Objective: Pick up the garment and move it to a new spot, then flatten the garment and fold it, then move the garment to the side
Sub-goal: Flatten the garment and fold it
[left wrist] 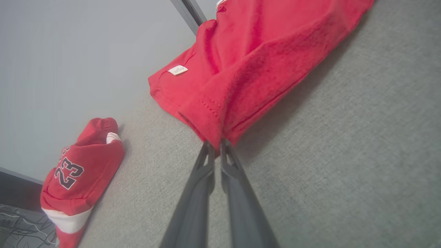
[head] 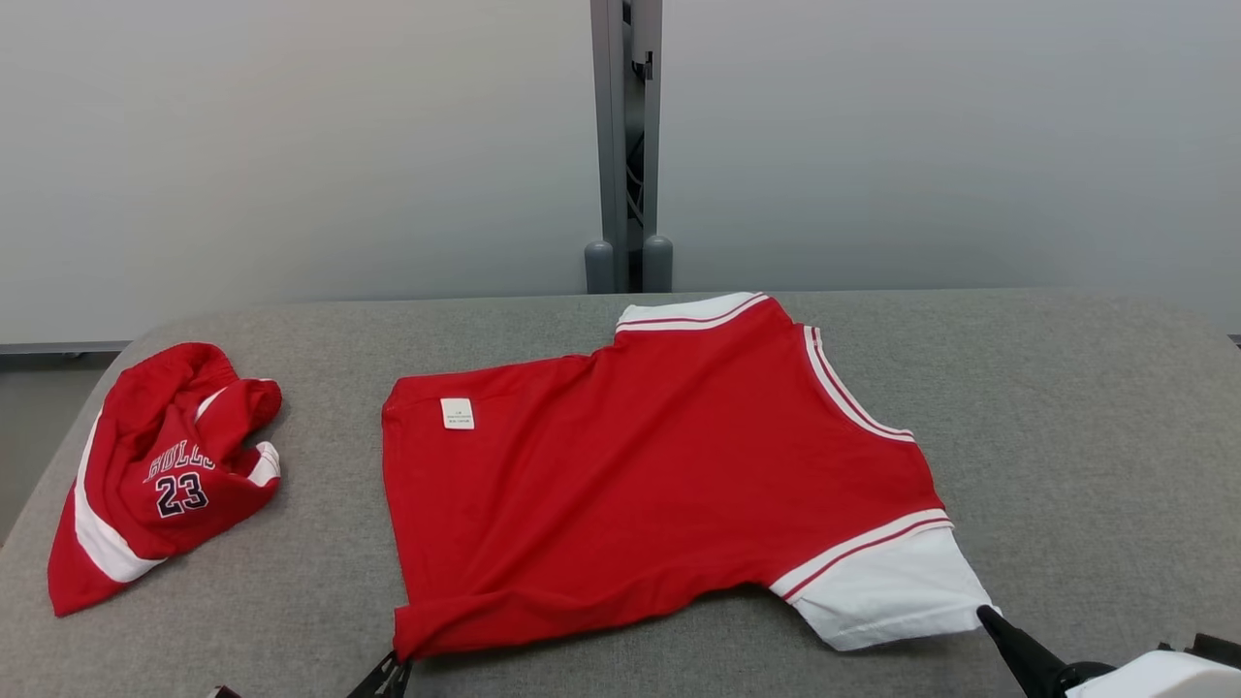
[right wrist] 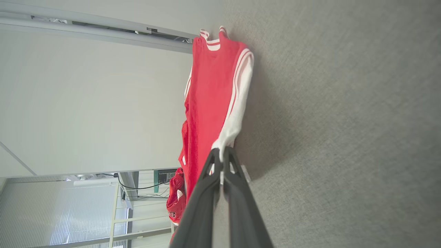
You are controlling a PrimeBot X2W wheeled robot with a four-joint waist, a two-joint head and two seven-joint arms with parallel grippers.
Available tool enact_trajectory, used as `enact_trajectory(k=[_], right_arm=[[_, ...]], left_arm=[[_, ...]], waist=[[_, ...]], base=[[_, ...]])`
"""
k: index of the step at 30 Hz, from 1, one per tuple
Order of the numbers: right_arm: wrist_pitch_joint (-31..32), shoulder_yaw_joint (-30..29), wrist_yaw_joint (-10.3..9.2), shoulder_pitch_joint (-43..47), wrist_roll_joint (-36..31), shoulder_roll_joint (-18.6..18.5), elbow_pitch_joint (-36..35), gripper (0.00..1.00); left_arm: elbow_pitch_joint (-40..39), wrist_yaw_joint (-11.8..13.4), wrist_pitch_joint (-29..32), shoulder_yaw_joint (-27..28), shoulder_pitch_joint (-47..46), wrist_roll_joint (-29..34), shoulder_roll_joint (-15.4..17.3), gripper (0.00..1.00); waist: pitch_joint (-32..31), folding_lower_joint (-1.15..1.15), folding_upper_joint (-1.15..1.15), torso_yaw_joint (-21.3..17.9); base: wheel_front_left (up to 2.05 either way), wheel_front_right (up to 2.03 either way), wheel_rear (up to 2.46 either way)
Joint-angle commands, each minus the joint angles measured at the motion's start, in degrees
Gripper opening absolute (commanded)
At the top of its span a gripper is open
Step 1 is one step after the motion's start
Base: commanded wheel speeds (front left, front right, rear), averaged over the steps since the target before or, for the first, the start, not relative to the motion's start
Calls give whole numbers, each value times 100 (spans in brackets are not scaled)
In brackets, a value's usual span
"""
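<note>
A red T-shirt with white striped sleeves, the garment [head: 640, 475], lies spread inside out on the grey table, its small white label facing up. My left gripper [head: 396, 667] is at the shirt's near left corner, shut on the red hem [left wrist: 210, 117], which lifts slightly off the cloth surface. My right gripper [head: 987, 615] is at the near right, shut on the tip of the white sleeve [right wrist: 232, 120]. In the right wrist view the pinched sleeve hangs a little above the table, casting a shadow.
Red shorts [head: 160, 475] printed with 23 lie crumpled at the table's left end, also in the left wrist view as red shorts [left wrist: 79, 179]. The grey table [head: 1086, 427] has bare room right of the shirt. A grey post [head: 625, 145] stands behind the far edge against the pale wall.
</note>
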Motion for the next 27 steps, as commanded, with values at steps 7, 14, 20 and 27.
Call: enact_trajectory(k=[7, 14, 20, 27], right_arm=[[23, -224, 0, 20, 195, -196, -483, 0], [49, -148, 0, 264, 180, -412, -992, 0], [-68, -16, 0, 625, 304, -675, -1530, 0], [-140, 349, 0, 975, 569, -1028, -1904, 0]], left_arm=[[-105, 162, -2, 39, -9, 13, 40, 7], [-253, 225, -2, 47, 114, -31, 9, 7], [-343, 260, -2, 52, 274, -60, 61, 6], [-395, 289, -2, 52, 429, -30, 148, 5]], waist=[[7, 0, 0, 18], [-24, 0, 0, 7], [-66, 0, 0, -36], [-70, 0, 0, -58]], base=[[0, 0, 0], [0, 0, 0], [0, 0, 0], [0, 0, 0]])
